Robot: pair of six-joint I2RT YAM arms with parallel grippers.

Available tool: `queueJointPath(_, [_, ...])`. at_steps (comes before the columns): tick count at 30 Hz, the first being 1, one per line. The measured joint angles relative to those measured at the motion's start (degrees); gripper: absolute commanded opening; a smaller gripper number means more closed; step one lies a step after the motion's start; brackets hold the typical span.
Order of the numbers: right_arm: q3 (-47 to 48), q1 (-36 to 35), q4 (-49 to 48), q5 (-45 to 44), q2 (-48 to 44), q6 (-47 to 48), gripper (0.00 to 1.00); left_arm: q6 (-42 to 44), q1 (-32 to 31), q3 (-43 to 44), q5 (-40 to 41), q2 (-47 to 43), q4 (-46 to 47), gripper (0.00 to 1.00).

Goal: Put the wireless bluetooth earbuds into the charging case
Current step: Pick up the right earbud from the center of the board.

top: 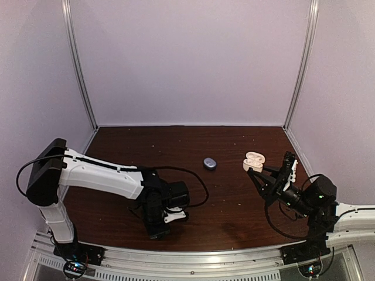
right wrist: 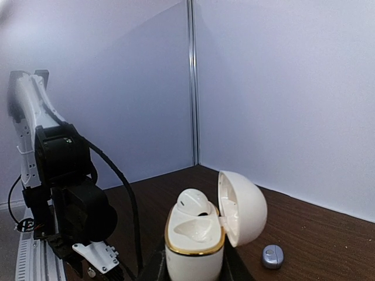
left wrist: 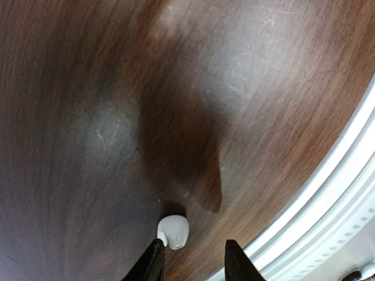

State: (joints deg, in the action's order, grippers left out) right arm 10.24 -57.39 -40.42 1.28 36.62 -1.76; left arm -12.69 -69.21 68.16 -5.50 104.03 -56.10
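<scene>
A white earbud (left wrist: 174, 231) lies on the dark wooden table, touching the inner side of my left gripper's (left wrist: 193, 260) left finger; the jaws stand open around it, near the table's front edge. In the top view the left gripper (top: 159, 229) points down at the table. My right gripper (top: 261, 172) is shut on a white charging case (right wrist: 193, 252) with a gold rim, held upright above the table with its lid (right wrist: 241, 205) open. One white earbud (right wrist: 195, 202) sits in the far slot; the near slot is empty. The purple earbuds are out of view.
A small grey-purple closed case (top: 210, 163) lies mid-table, also in the right wrist view (right wrist: 272, 256). A metal rail (left wrist: 328, 193) runs along the front edge just right of the left gripper. White walls enclose the back and sides. The left arm (right wrist: 64, 193) stands opposite the right gripper.
</scene>
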Motion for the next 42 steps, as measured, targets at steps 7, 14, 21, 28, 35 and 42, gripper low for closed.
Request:
queueJointPath(7, [-0.02,0.00,0.37,-0.04,-0.96,-0.02,0.00,1.79,0.00,2.62,1.68,4.09,-1.07,0.29])
queueJointPath(14, [-0.02,0.00,0.42,-0.09,-1.49,-0.02,0.00,2.78,0.00,3.85,2.27,5.62,-1.70,0.24])
queueJointPath(21, [-0.11,0.00,0.44,-0.11,-1.86,-0.04,0.00,2.99,0.00,4.81,2.29,6.78,-2.69,0.27])
queueJointPath(28, [-0.13,0.00,0.83,-0.11,-2.58,-0.04,0.00,2.73,0.00,5.51,2.32,7.32,-4.00,0.25])
queueJointPath(35, [-0.17,0.02,0.81,-0.11,-2.60,-0.02,0.00,2.01,-0.15,5.51,2.56,7.41,-4.20,0.21])
queueJointPath(42, [-0.17,0.02,0.81,-0.11,-2.60,-0.04,0.00,1.64,-0.22,5.51,2.97,7.41,-4.24,0.15])
